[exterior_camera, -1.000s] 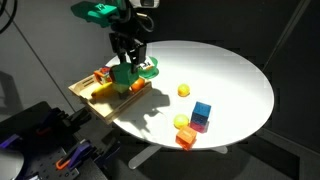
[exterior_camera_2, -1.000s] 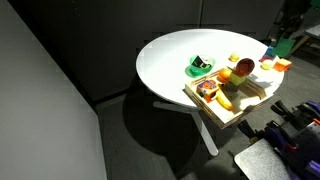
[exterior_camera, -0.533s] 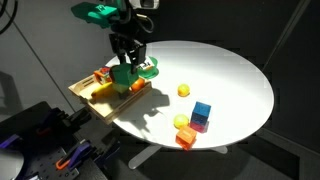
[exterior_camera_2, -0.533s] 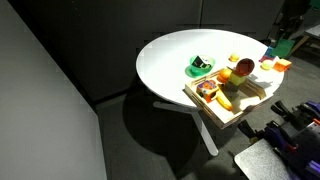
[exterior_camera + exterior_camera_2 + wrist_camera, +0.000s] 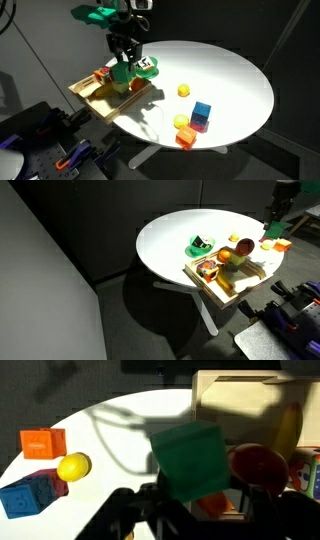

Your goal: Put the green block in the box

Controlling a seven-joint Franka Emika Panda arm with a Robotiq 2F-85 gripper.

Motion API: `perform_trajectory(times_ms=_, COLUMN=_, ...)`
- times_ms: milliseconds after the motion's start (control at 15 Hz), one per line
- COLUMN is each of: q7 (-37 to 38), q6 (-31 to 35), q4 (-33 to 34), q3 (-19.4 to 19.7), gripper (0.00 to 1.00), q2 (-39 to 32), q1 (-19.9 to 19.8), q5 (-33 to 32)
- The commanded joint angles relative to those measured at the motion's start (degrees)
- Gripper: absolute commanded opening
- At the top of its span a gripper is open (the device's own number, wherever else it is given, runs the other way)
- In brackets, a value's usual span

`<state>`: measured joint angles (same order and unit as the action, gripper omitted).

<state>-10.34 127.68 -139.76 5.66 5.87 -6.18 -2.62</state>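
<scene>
My gripper [image 5: 124, 60] is clamped on the green block [image 5: 124, 72], holding it in the air over the box [image 5: 84, 96] at the bench [image 5: 230, 70] edge — high enough, I reckon, to clear the wall and the red toy [image 5: 258, 465] inside before release.

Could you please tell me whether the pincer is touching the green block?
Touching. The wrist view shows the green block clamped in the pincer, with a finger pressed against each side.
</scene>
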Motion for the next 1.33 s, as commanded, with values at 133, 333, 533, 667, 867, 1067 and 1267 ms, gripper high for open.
perform_trajectory(times_ms=133, q7=2.39, q6=0.93, q4=-1.62, q3=-2.45, gripper=0.33, q2=3.54, q1=2.16, q5=-3.45)
perform_trajectory(times_ms=333, q7=3.01, q6=0.18, q4=-1.55, q3=-3.99, gripper=0.33, q2=4.55, q1=3.68, q5=-3.88)
perform_trajectory(times_ms=533, q7=2.61, q6=-0.23, q4=-1.27, q3=-5.27, gripper=0.33, q2=4.72, q1=5.25, q5=-2.95)
perform_trajectory(times_ms=667, q7=2.15, q6=-0.27, q4=-1.11, q3=-5.88, gripper=0.33, q2=4.53, q1=6.23, q5=-2.47)
perform_trajectory(times_ms=867, q7=2.17, q6=-0.33, q4=-0.75, q3=-6.87, gripper=0.33, q2=4.13, q1=7.63, q5=-1.99)
perform_trajectory(times_ms=1067, q7=2.04, q6=-0.43, q4=-0.34, q3=-8.01, gripper=0.33, q2=3.56, q1=9.02, q5=-1.86)
perform_trajectory(times_ms=1267, q7=2.78, q6=-0.74, q4=0.32, q3=-9.33, gripper=0.33, q2=2.5, q1=10.24, q5=-2.47)
